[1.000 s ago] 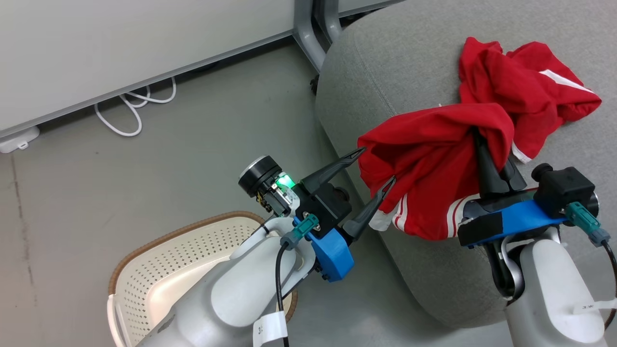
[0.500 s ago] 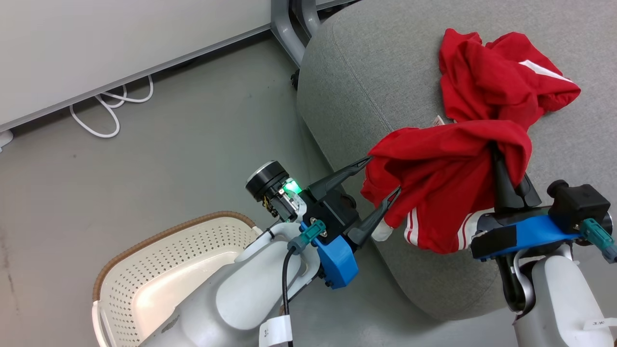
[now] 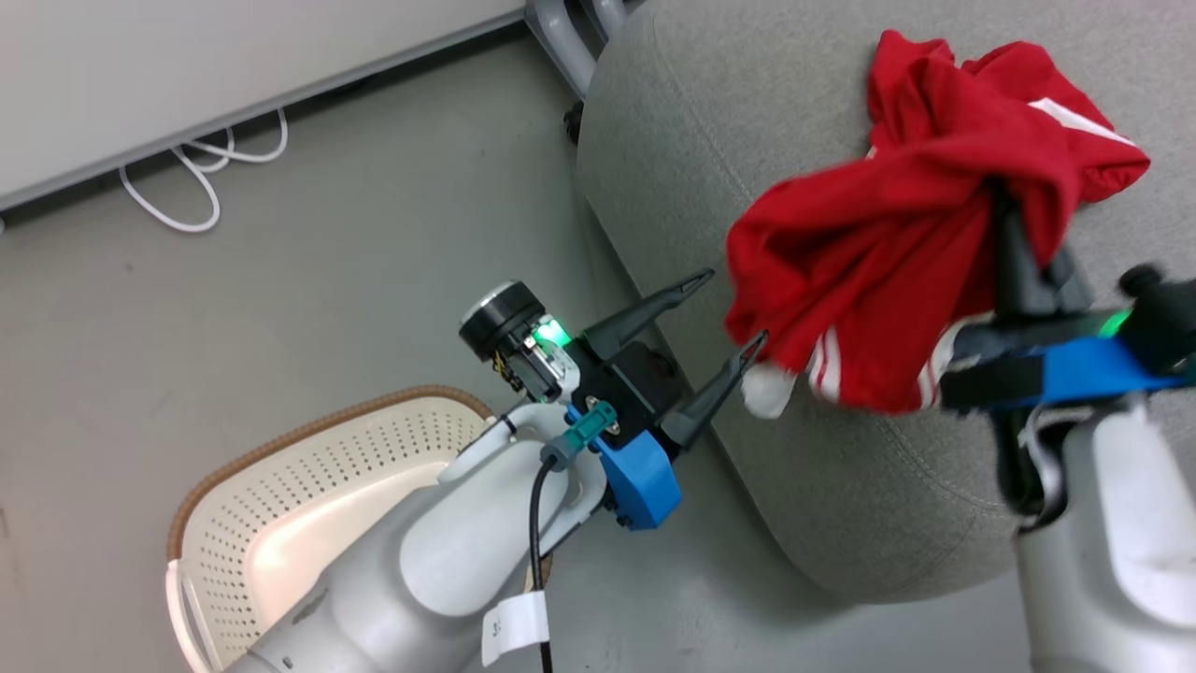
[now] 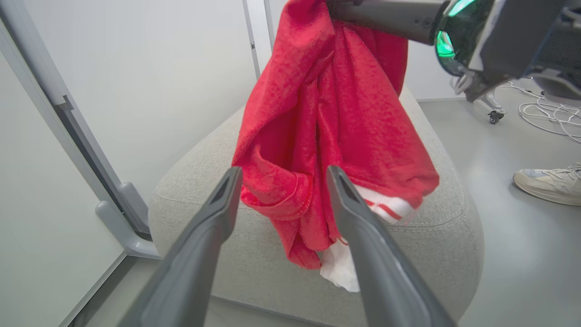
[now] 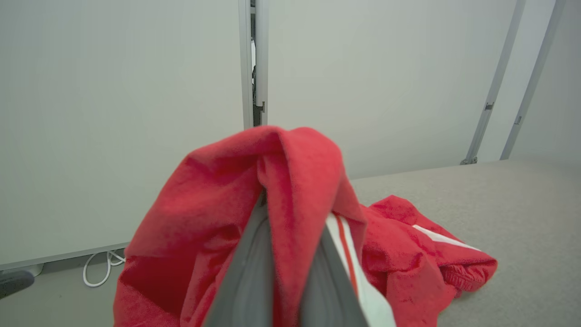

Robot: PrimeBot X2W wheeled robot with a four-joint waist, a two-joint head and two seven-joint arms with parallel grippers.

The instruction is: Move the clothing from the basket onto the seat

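Observation:
My right gripper [image 3: 1004,201] is shut on a red garment [image 3: 869,280], which hangs from its fingers over the near edge of the grey seat [image 3: 710,121]. The same held garment [image 4: 336,127] drapes in front of my left gripper [image 4: 281,175]. In the right wrist view, fabric [image 5: 272,190] folds over the shut right gripper [image 5: 290,204]. A second red garment [image 3: 1037,112] lies crumpled on the seat behind it, also seen as a red heap [image 5: 422,254]. My left gripper [image 3: 733,308] is open, just left of the hanging cloth. The cream basket [image 3: 308,505] sits at lower left, partly hidden by my left arm.
A white cable [image 3: 196,178] loops on the grey floor by the white wall panel [image 3: 187,56]. Grey metal legs [image 3: 561,37] stand beside the seat's far corner. A person's shoe [image 4: 547,181] rests on the floor right of the seat.
My right gripper has lifted the held garment up and further over the seat. The camera has shifted too. My left gripper stays open near the cloth's lower edge.

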